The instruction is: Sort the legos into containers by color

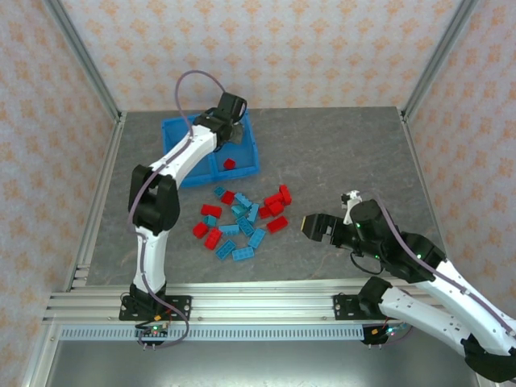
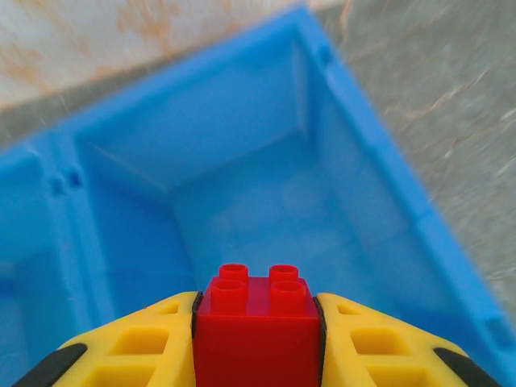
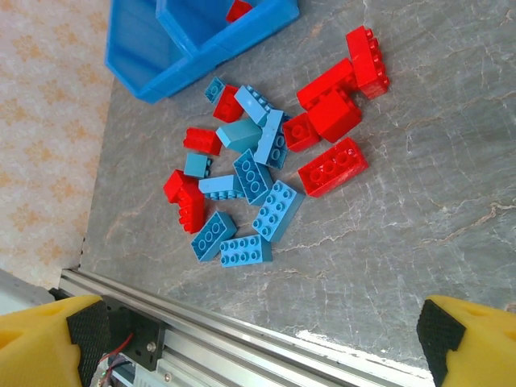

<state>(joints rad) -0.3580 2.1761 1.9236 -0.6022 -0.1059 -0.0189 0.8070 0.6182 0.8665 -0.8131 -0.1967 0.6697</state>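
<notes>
At the near edge runs an aluminium rail (image 1: 258, 306), with both arm bases bolted to it. Just beyond it on the right side, the right gripper (image 1: 310, 226) hangs over bare grey table (image 1: 347, 153), its yellow fingers (image 3: 472, 339) spread wide with nothing between them.

Next out, near the middle of the table, lie the legos (image 1: 242, 218) in a loose scatter of red and light blue bricks. Several touch or lean on one another; the reds gather mostly at the right end, with a few at the left. This pile sits between the right gripper and the bin (image 1: 173, 133), close to its front wall.

Further back on the left stands the bin, blue and translucent, with its two compartments parted by a divider wall (image 2: 60, 201). A loose brick (image 1: 230, 164) — red — lies in the right compartment, near its front wall.

The left arm (image 1: 181, 157) reaches along the left of the pile and crosses over the bin, a purple cable (image 1: 189, 81) looping above it. The left gripper (image 2: 256, 302) hangs over the right compartment, clamped on a red brick (image 2: 256, 339) — four studs facing forward.

Patterned walls (image 1: 266, 48) close the far side.
</notes>
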